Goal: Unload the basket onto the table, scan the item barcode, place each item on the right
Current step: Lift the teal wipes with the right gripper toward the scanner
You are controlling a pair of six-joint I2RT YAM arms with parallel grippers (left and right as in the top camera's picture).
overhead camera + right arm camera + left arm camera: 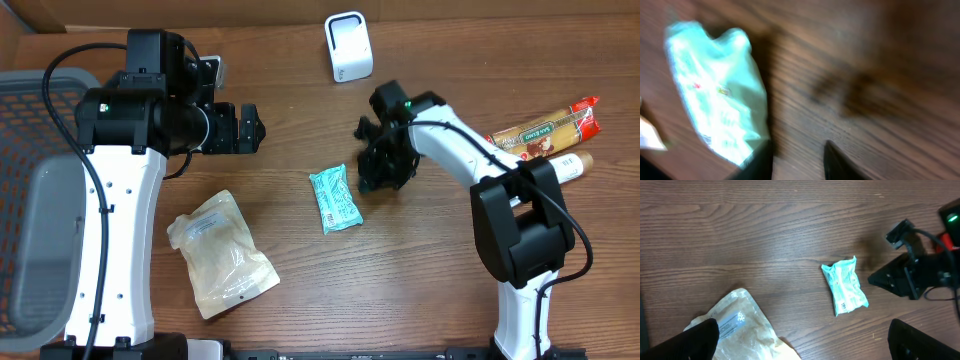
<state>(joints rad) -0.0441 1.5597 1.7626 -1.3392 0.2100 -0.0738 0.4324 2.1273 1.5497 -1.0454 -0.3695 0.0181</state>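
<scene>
A teal snack packet [335,200] lies flat near the table's middle, also seen in the left wrist view [845,286]. The white barcode scanner [348,47] stands at the back. My right gripper [378,178] is low over the table just right of the packet. In its blurred wrist view the fingers stand a short way apart with only bare wood between them [797,165], and the packet [715,115] lies just outside the left finger. My left gripper [250,128] hovers wide open [802,347], holding nothing.
A beige pouch [220,255] lies front left, under the left gripper's view [740,330]. A grey basket [30,200] fills the left edge. A pasta packet [545,130] and a white bottle with a tan cap [570,165] lie at the right.
</scene>
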